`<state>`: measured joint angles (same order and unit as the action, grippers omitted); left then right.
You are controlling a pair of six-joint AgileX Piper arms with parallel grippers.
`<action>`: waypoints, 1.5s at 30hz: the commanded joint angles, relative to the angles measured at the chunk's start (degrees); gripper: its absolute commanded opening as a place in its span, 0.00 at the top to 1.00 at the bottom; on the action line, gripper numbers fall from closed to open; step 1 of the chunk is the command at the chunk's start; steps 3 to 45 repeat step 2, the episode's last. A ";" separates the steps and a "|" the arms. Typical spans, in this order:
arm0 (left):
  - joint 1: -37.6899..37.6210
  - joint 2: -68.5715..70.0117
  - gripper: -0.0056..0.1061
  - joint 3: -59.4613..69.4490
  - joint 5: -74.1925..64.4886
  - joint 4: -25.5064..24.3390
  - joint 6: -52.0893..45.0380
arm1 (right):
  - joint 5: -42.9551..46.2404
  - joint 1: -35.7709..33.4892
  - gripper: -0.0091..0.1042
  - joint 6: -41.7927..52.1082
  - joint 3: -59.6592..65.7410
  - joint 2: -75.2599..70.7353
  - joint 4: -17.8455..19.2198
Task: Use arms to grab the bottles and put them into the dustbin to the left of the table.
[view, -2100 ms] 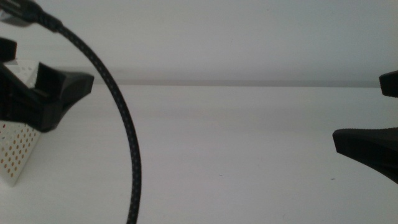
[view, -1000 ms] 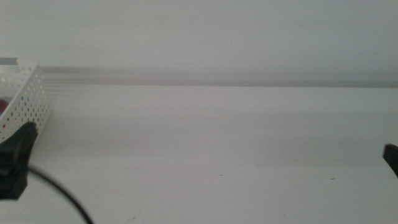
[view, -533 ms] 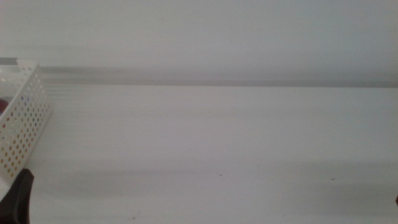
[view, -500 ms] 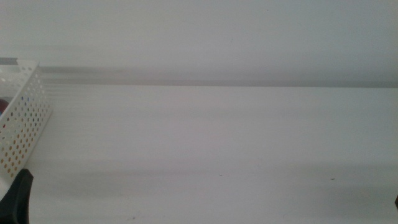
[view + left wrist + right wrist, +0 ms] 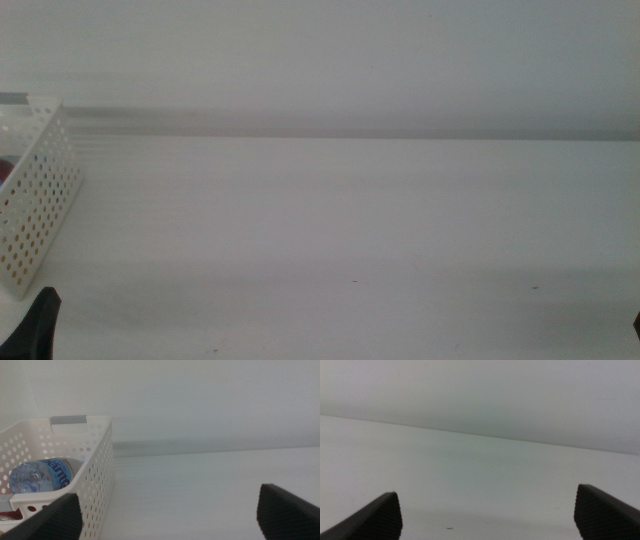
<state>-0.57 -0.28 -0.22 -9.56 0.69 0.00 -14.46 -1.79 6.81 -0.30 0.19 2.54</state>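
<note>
The white perforated dustbin (image 5: pixel 40 190) stands at the table's left edge. In the left wrist view the dustbin (image 5: pixel 95 475) holds the clear water bottle with a blue label (image 5: pixel 40 476), lying on its side. A red patch (image 5: pixel 4 170) shows through the dustbin's wall. The orange juice bottle is hidden. My left gripper (image 5: pixel 169 495) is open and empty, just right of the dustbin; only one fingertip (image 5: pixel 42 320) shows in the middle view, at the bottom left. My right gripper (image 5: pixel 486 491) is open and empty over bare table (image 5: pixel 480 470).
The white table (image 5: pixel 350 230) runs back to a white wall (image 5: pixel 350 60). No bottles stand on the tabletop in any view.
Both grippers have drawn back toward the picture's bottom corners. The left arm's black cable has left the view, and the dustbin now shows uncovered.
</note>
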 commanded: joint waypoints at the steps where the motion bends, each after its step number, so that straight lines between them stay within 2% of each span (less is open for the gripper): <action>1: 0.09 2.37 0.11 2.36 0.05 0.61 0.00 | 0.66 0.18 0.11 0.54 2.43 -2.27 -0.07; 45: 0.09 2.37 0.11 2.36 0.25 0.61 0.00 | 0.66 0.18 0.11 0.54 2.43 -2.27 -0.07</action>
